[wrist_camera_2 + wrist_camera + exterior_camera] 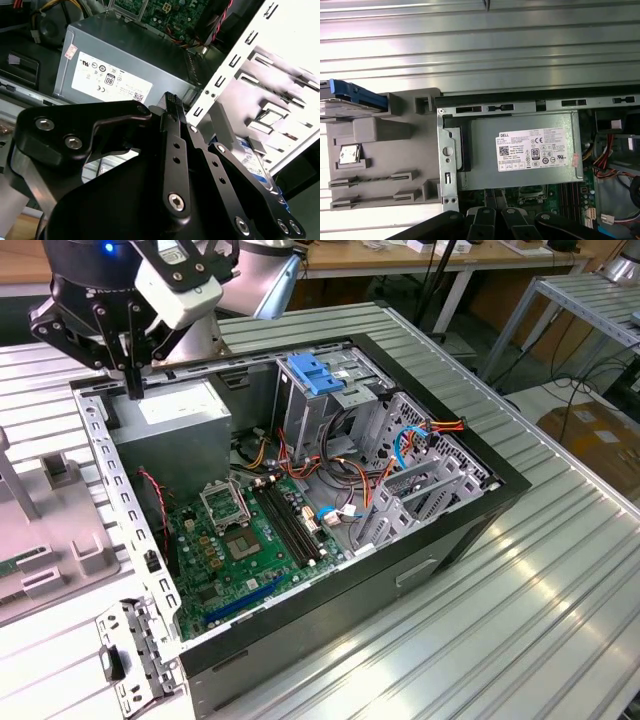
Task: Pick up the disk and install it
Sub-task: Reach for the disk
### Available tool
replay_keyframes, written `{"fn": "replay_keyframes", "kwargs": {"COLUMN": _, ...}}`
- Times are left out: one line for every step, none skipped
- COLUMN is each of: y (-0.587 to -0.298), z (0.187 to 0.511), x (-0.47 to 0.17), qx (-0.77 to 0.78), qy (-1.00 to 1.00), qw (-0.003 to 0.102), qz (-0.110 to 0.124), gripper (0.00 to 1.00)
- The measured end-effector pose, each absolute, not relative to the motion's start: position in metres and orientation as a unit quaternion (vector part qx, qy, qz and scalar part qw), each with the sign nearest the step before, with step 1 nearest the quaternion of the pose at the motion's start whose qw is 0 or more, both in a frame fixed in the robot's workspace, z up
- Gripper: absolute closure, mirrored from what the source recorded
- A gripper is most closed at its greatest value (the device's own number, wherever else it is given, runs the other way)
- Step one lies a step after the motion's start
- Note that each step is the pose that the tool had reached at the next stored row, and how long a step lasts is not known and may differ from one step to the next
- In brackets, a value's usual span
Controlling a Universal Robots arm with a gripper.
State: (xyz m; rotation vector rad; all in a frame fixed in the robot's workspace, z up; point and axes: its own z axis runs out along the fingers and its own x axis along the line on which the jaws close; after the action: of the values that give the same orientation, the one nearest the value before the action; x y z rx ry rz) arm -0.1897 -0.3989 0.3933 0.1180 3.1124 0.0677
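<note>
disk (pixel 342 107) is resting at the grey holder's (pixel 395 150) corner, stiff and shock-sensitive, likely best gripped across its blue rails (pixel 357 95); the hand (pixel 133 390) is gripping nothing.

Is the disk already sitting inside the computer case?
No. In the first wrist view the disk rests on a grey holder outside the computer case.

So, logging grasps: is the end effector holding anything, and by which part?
Nothing, seemingly: the end effector is bare, the disk lies on the grey holder.

Bright even light, glare on ribbed table (pixel 485 55)
</note>
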Motion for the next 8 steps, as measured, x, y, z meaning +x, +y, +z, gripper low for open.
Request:
{"fn": "replay_keyframes", "kwargs": {"y": -0.399, "z": 0.3933, "x": -0.1918, "qx": 0.038, "qy": 0.999, "qw": 0.013, "qz": 0.022, "gripper": 0.89}}
{"fn": "replay_keyframes", "kwargs": {"y": -0.3989, "z": 0.3933, "x": -0.193, "qx": 0.038, "qy": 0.999, "qw": 0.013, "qz": 0.022, "gripper": 0.89}}
{"fn": "replay_keyframes", "kwargs": {"y": -0.3989, "z": 0.3933, "x": -0.1937, "qx": 0.038, "qy": 0.999, "qw": 0.013, "qz": 0.022, "gripper": 0.89}}
{"fn": "replay_keyframes", "kwargs": {"y": -0.3989, "z": 0.3933, "x": -0.1947, "qx": 0.038, "qy": 0.999, "qw": 0.013, "qz": 0.022, "gripper": 0.89}}
{"fn": "replay_keyframes", "kwargs": {"y": -0.3989, "z": 0.3933, "x": -0.1954, "qx": 0.038, "qy": 0.999, "qw": 0.013, "qz": 0.022, "gripper": 0.89}}
{"fn": "replay_keyframes", "kwargs": {"y": -0.3989, "z": 0.3933, "x": -0.1962, "qx": 0.038, "qy": 0.999, "qw": 0.013, "qz": 0.022, "gripper": 0.89}}
{"fn": "replay_keyframes", "kwargs": {"y": -0.3989, "z": 0.3933, "x": -0.1968, "qx": 0.038, "qy": 0.999, "qw": 0.013, "qz": 0.022, "gripper": 0.89}}
{"fn": "replay_keyframes", "kwargs": {"y": -0.3989, "z": 0.3933, "x": -0.1975, "qx": 0.038, "qy": 0.999, "qw": 0.013, "qz": 0.022, "gripper": 0.89}}
